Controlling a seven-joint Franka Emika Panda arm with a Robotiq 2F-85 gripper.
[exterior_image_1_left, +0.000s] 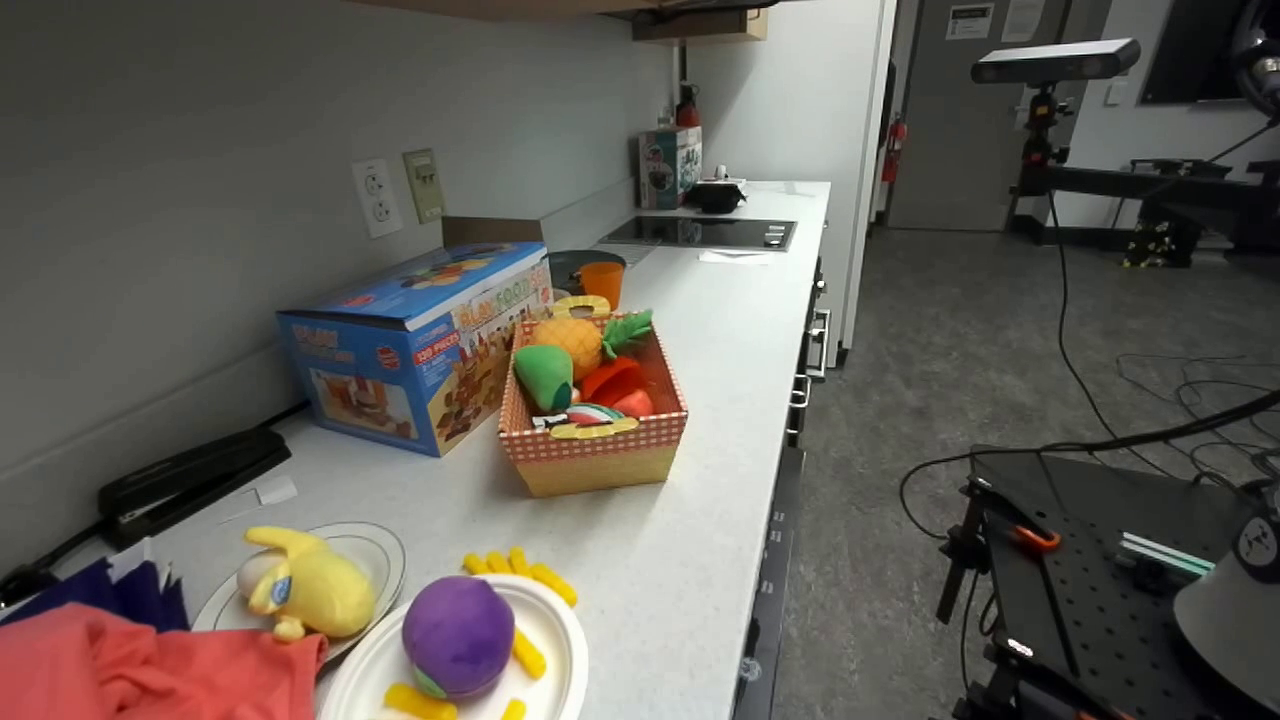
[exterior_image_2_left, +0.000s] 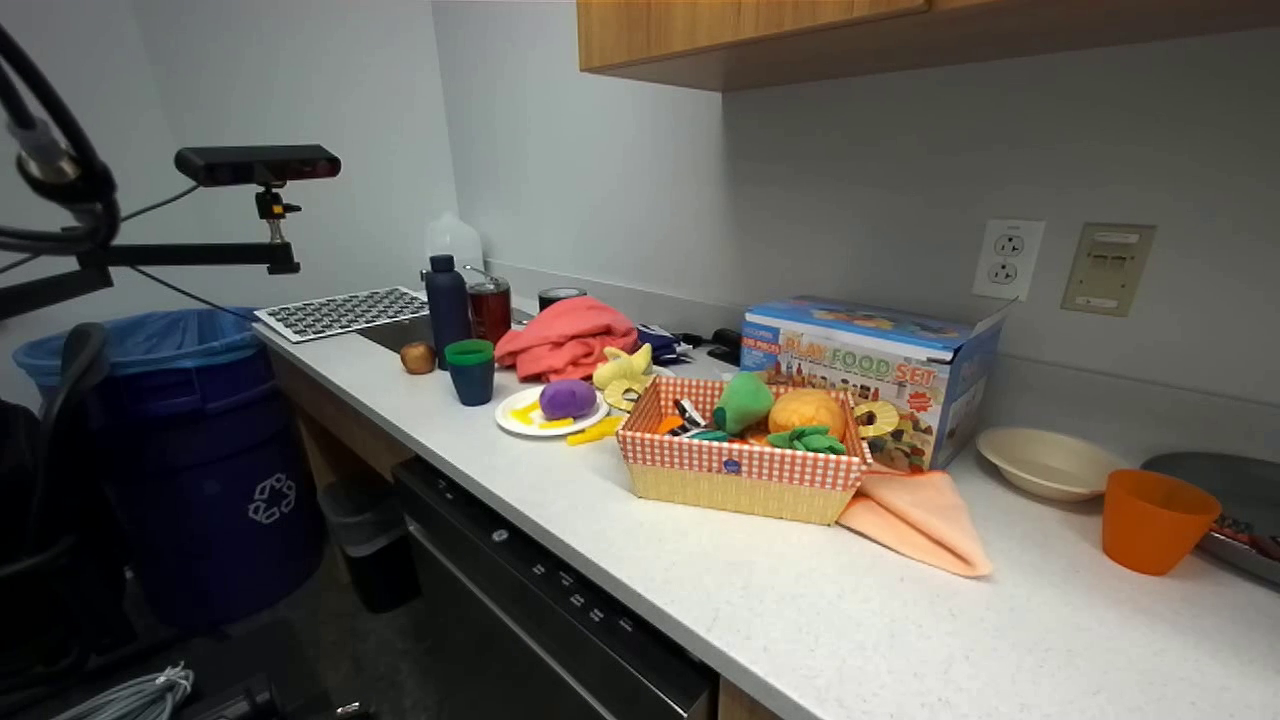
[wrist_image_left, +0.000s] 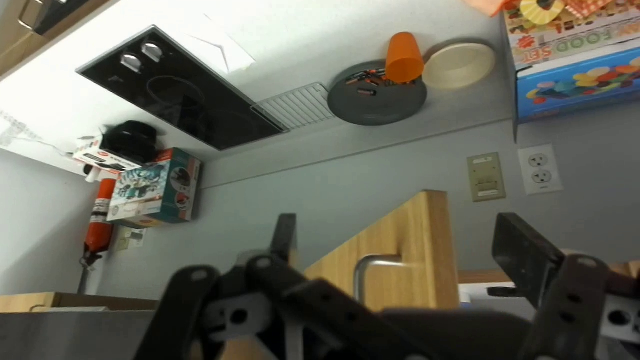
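Note:
In the wrist view, which stands upside down, my gripper (wrist_image_left: 397, 237) is open with its two dark fingers wide apart. A wooden cabinet door (wrist_image_left: 412, 235) stands swung open in the gap between the fingers as seen there. Its curved metal handle (wrist_image_left: 359, 280) shows on the door face nearer the picture's left finger. I see no contact between fingers and door; the depth between them is hard to tell. Part of the cabinet interior (wrist_image_left: 492, 295) shows beside the door. The gripper is out of view in both exterior views.
On the counter (exterior_image_2_left: 850, 620) are a checkered basket (exterior_image_2_left: 740, 480) of toy food, a play food box (exterior_image_1_left: 400, 340), a purple toy (exterior_image_1_left: 460, 635) on a plate and an orange cup (wrist_image_left: 404, 57). A cooktop (wrist_image_left: 182, 95) lies farther along. The upper cabinet (exterior_image_2_left: 800, 40) overhangs the counter.

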